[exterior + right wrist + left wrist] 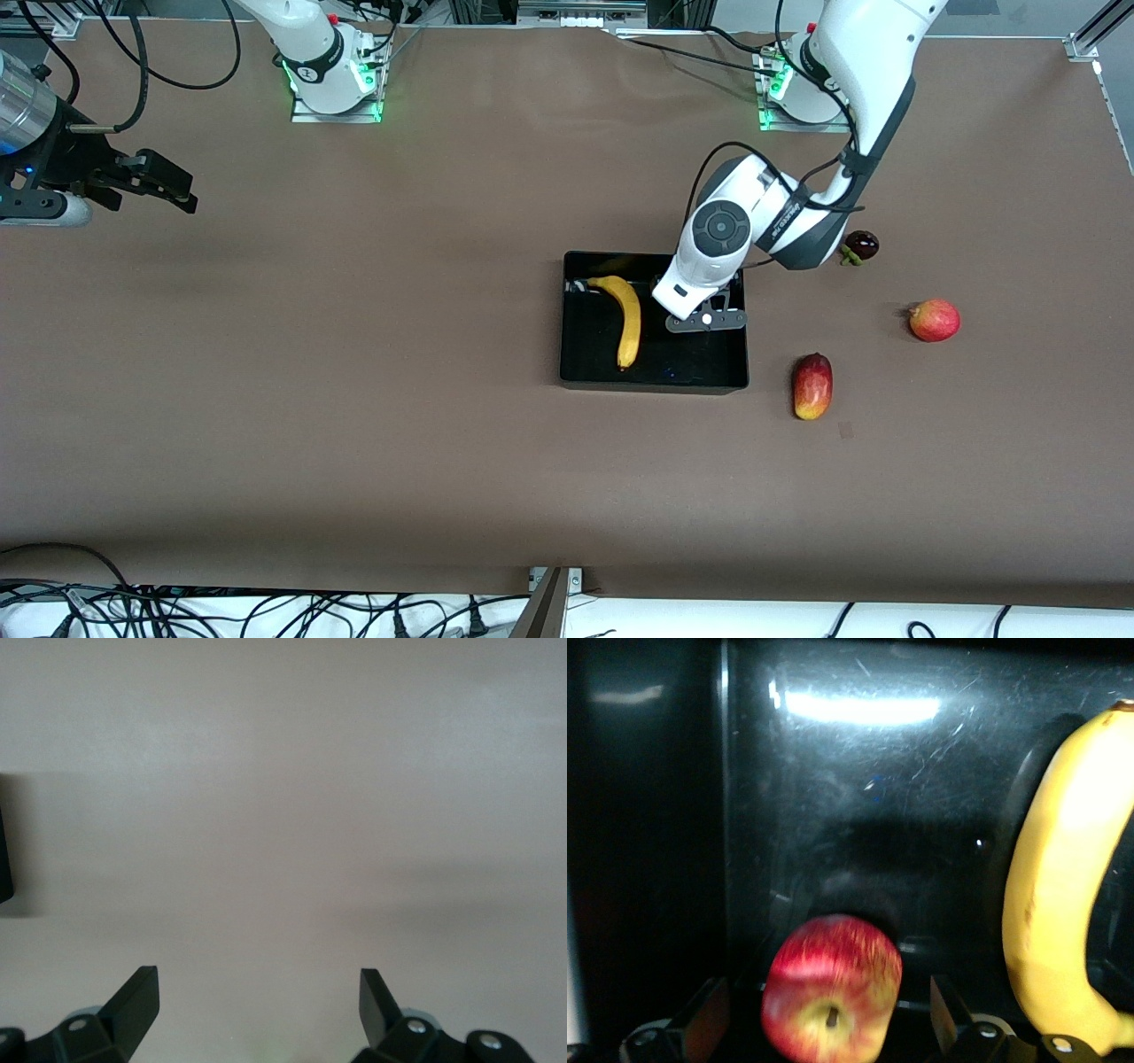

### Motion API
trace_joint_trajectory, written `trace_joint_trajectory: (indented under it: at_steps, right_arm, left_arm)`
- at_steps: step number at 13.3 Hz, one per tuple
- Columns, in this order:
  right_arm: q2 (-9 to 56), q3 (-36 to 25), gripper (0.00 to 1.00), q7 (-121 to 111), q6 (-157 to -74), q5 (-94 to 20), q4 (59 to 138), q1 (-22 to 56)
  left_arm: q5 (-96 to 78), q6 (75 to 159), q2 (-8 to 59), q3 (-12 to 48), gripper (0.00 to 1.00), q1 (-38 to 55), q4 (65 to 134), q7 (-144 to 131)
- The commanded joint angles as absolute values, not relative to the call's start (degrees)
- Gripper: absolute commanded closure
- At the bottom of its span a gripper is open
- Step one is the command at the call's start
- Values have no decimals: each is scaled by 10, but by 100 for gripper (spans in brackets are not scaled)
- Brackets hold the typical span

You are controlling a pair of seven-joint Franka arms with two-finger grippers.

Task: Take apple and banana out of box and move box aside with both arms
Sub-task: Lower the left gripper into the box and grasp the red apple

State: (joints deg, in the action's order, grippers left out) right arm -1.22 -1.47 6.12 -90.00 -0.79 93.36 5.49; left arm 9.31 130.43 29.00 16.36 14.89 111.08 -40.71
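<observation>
Now step 1: left gripper wide apart round apple in box; next clamp & lift. Right gripper apart, waits over tabletop.

A mango, a pinkish-red fruit and a dark fruit lie on the table.

The left pincer sat low in the box with its fingers wide, and the apple was between them. The banana lay just beside, blocking that way. The right pincer hung open over bare worktop, with lots of room
</observation>
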Motion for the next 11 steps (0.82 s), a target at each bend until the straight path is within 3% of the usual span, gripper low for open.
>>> trace_joint_trajectory:
  at_steps: [1,2,4,5,6,8,11]
  right_arm:
    - [-9,-7,0,62,-897,-2,924,47]
    - [-9,-7,0,61,-897,-2,924,47]
    - [-9,-7,0,61,-897,-2,924,47]
    - [-9,-7,0,61,-897,-2,924,47]
    - [-9,-7,0,61,-897,-2,924,47]
    - [-9,-7,0,61,-897,-2,924,47]
    - [-9,-7,0,61,-897,-2,924,47]
  left_arm:
    - [106,1329,292,153,0,157,1137,-394]
    - [107,1329,293,153,0,157,1143,-395]
    - [100,1329,293,153,48,157,1142,-396]
    - [99,1325,291,153,66,157,1139,-399]
    - [98,1323,287,153,73,157,1137,-401]
    - [98,1301,253,154,72,155,1135,-403]
    - [91,1153,191,155,66,126,1073,-397]
